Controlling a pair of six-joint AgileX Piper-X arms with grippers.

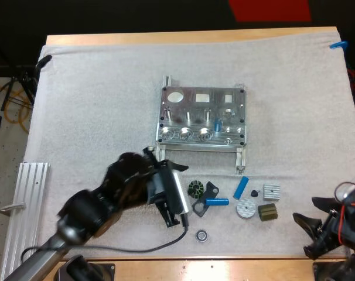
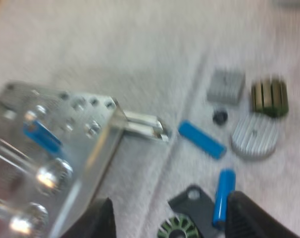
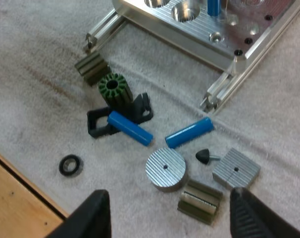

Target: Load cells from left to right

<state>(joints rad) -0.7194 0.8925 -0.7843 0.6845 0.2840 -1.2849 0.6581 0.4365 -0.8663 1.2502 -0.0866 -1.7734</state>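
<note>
Entry: both my grippers, fingers spread wide, holding nothing.
Left gripper (image 2: 170,223) beside machined aluminium fixture plate (image 1: 202,117); one bright blue cylindrical cell (image 1: 217,124) stands in its front row; slanted loose blue cell (image 1: 241,187) and level loose blue cell (image 1: 217,201) lie on the white mat (image 1: 95,105) in front of the plate.

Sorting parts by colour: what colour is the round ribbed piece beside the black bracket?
The ribbed piece is green, dark-slotted; clearest in the right wrist view.
</note>
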